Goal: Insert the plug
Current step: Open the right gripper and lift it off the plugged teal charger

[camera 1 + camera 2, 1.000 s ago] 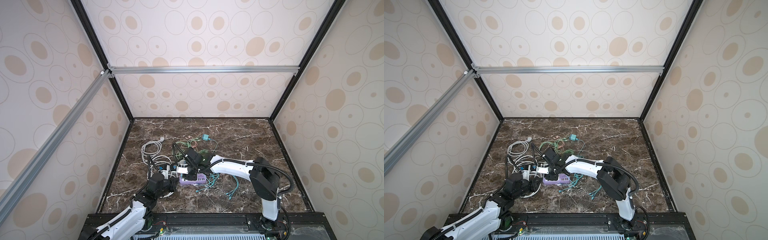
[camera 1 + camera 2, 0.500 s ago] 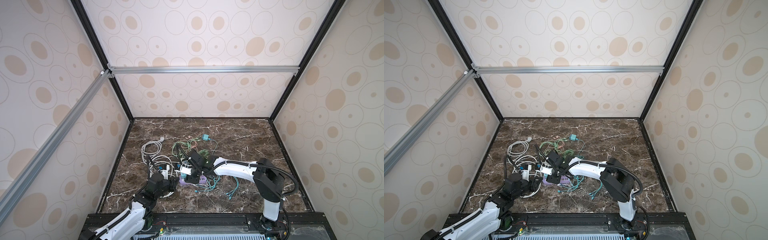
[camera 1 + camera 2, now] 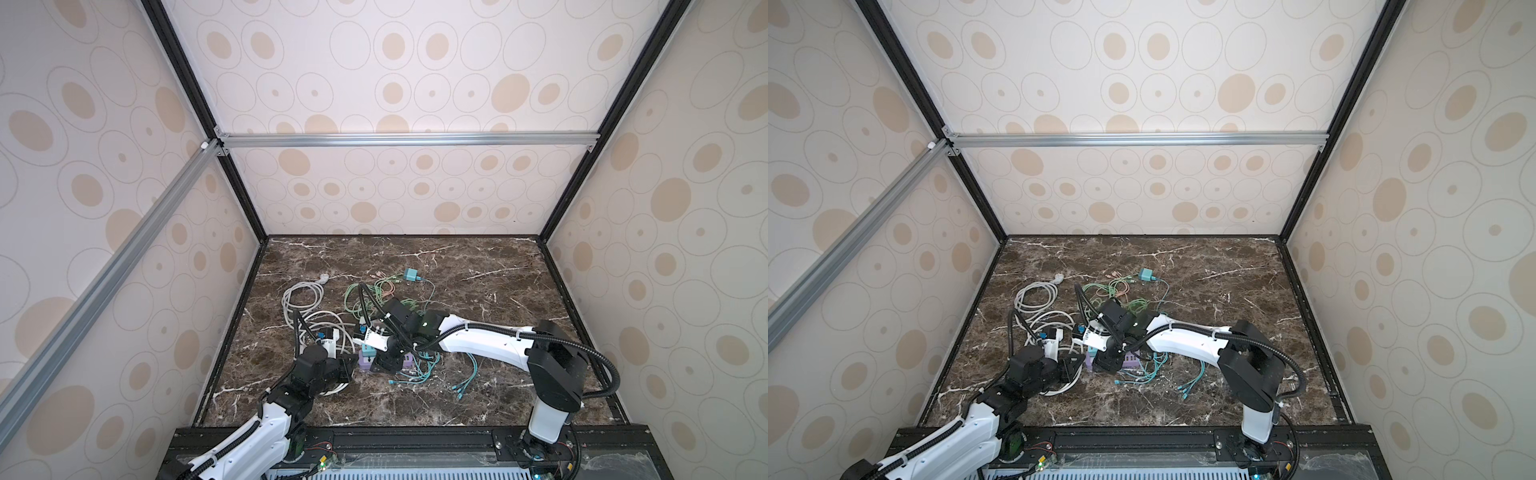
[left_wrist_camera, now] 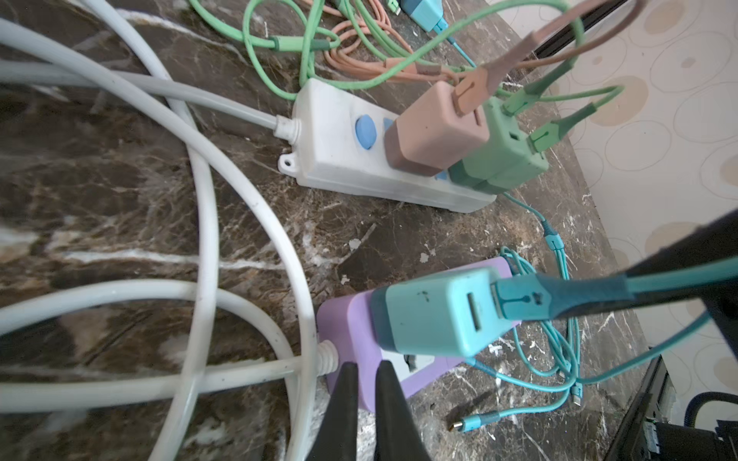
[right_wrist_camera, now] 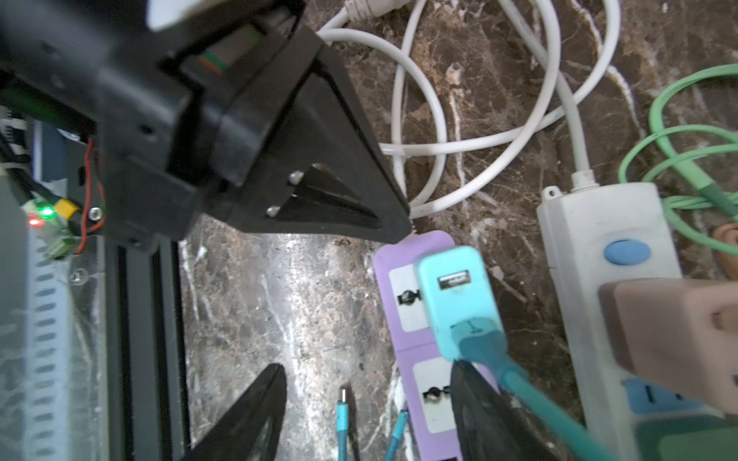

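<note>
We see the teal plug (image 5: 455, 303) sitting on the purple power strip (image 5: 399, 251), over the socket nearest its cord end; how fully it is seated, we can't tell. The right gripper (image 5: 366, 363) is open wide. The plug lies just beyond its fingertips, ungripped, its cable passing one finger. The left gripper (image 4: 365, 365) is closed, tips touching the strip's cord end.
</note>
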Controlling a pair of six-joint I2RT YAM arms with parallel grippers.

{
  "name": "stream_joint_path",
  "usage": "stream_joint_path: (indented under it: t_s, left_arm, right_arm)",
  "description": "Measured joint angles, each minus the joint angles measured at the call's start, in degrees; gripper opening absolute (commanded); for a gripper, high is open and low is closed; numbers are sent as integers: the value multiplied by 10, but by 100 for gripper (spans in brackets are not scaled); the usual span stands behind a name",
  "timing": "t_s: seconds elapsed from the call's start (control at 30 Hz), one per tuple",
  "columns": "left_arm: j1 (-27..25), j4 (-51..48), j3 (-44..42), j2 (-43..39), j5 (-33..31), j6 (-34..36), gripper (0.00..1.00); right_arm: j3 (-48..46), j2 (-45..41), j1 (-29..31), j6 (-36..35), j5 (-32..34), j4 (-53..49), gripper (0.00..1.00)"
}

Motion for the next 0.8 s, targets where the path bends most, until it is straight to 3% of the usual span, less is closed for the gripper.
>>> stream_joint_path:
  t_s: [0.33,0.5,0.8]
  left_arm:
    - [0,-12,27,5,-4,4,12]
    - [0,-19,37,12,-10,8,12]
    - [0,-37,44,9,-29,10,14]
  right_arm:
    - [-16,-16,1,3,-91,-35,69]
    - [-25,-21,1,-3,-163,-44,64]
    - [-69,-169,-5,0,-257,-11,60]
